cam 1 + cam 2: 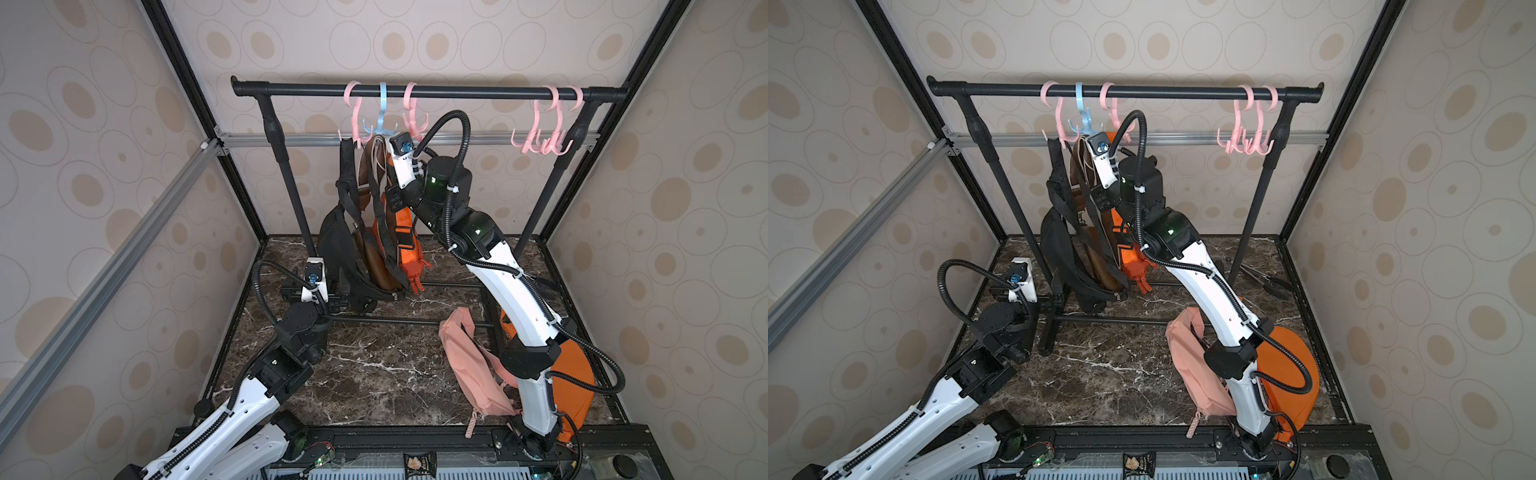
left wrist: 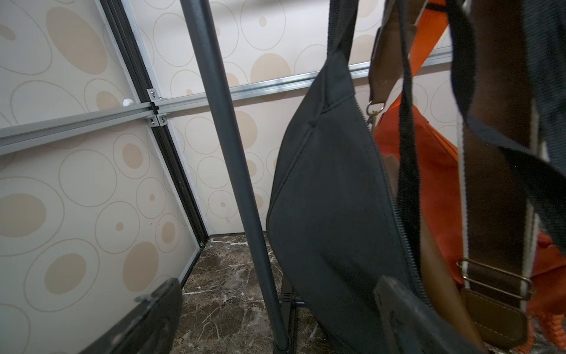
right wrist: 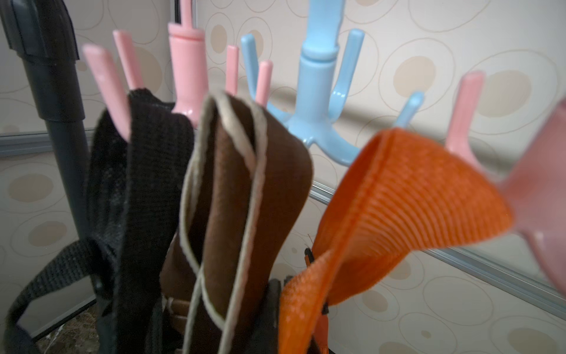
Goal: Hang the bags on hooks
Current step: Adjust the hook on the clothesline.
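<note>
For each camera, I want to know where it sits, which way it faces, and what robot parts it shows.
Both top views: high in front, looking down at the rack; left arm and right arm show.
Left wrist: low, facing the black bag; the open left gripper frames it.
Right wrist: raised, facing the blue hook and orange strap closely; no robot part clearly visible.
Shared: both wrist views show the brown strap.
</note>
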`<state>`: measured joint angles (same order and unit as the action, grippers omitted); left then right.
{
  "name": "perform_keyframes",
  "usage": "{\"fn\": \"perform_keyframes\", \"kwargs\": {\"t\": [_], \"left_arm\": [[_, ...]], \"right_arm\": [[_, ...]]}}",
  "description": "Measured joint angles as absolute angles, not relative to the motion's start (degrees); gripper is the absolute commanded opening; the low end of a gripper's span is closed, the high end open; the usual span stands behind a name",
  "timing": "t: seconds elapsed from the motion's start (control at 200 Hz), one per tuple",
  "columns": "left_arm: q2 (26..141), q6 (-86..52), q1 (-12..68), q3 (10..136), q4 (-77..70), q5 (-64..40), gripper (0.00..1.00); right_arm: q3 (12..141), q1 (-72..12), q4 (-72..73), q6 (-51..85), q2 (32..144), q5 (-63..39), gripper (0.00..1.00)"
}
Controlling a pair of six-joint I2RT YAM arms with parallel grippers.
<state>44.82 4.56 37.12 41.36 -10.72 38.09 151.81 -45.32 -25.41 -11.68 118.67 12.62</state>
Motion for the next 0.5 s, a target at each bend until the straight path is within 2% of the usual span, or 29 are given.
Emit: {"fn": "perform_keyframes", "kwargs": {"t": [0.205, 0.245, 0.295, 0.4, 0.5], "left_arm": [[44.6, 4.9, 37.1, 41.3, -11.2, 38.9, 1.0], [44.6, 4.9, 37.1, 41.1, -11.4, 39.0, 1.0], [44.5, 5.0, 37.1, 41.0, -11.5, 39.1, 1.0], [44.5, 5.0, 37.1, 40.9, -11.6, 39.2, 1.0], [44.5, 5.0, 37.1, 40.8, -11.6, 39.2, 1.0]], "right_arm": [[152.2, -45.9, -25.8, -10.0, 119.7, 5.8, 0.0], [152.2, -46.3, -26.0, -9.9, 119.9, 4.7, 0.02], [152.2, -46.8, -26.5, -9.7, 119.9, 3.6, 0.11], [152.2, -47.6, -28.1, -9.3, 119.7, 2.6, 0.4], [149.0, -47.9, -29.4, -9.8, 117.6, 2.8, 0.57]]}}
